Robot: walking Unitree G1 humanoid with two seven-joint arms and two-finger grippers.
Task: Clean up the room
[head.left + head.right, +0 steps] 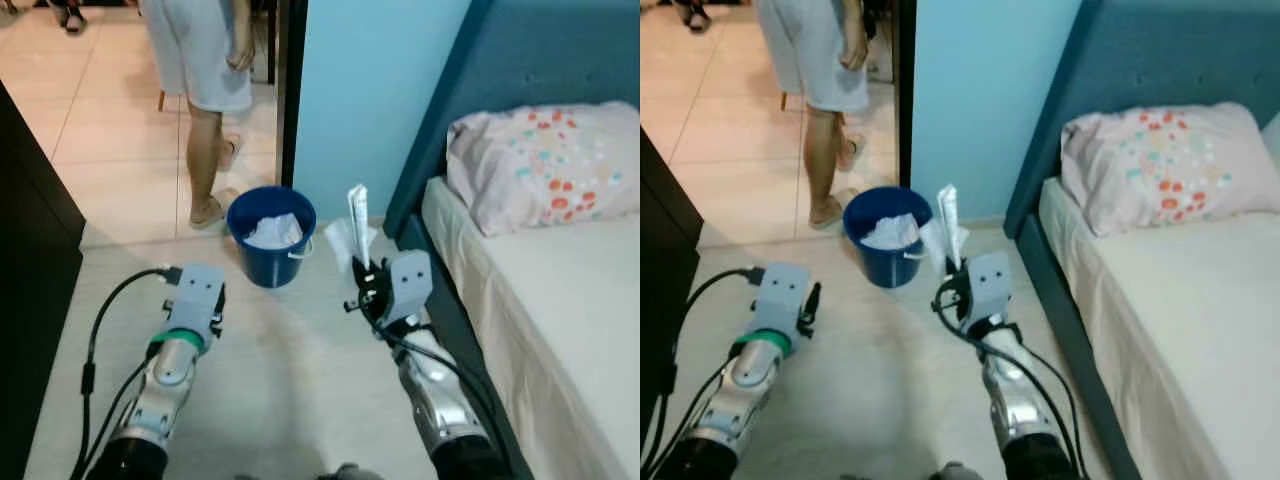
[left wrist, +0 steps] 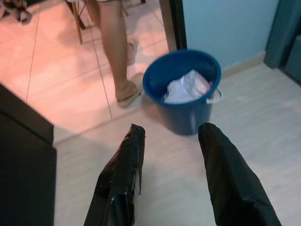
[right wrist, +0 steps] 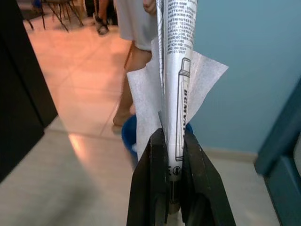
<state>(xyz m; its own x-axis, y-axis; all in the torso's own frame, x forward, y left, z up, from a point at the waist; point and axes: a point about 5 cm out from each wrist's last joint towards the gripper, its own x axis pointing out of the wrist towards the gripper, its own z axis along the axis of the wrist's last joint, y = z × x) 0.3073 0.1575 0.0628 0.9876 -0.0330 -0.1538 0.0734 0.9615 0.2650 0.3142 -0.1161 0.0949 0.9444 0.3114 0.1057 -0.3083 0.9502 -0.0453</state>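
Right end effector is pinched on a white printed wrapper with a sheet of tissue caught alongside it. The wrapper's long axis stands upright, rising straight out of the closed fingers. The arm is held out ahead of the robot, above the floor and close beside the blue bed frame.

The blue bucket stands on the floor just ahead of that end effector and toward the robot's left, near the foot of the light blue wall. It already holds crumpled white waste. The held wrapper is beside the bucket rim, not yet over the opening. Judgement: the coming move is a short carry forward and leftward to bring the wrapper above the opening before letting go. The right arm is the nearer one and already carries the load.

Left end effector has its fingers spread with nothing between them, pointed toward the bucket from the other side.

Surroundings: a person stands just beyond the bucket in the doorway, one sandalled foot close to it. A dark cabinet lines the robot's left. A pillow lies at the head of the bed. Nothing lies between wrapper and bucket. The person's foot is the nearest hazard.
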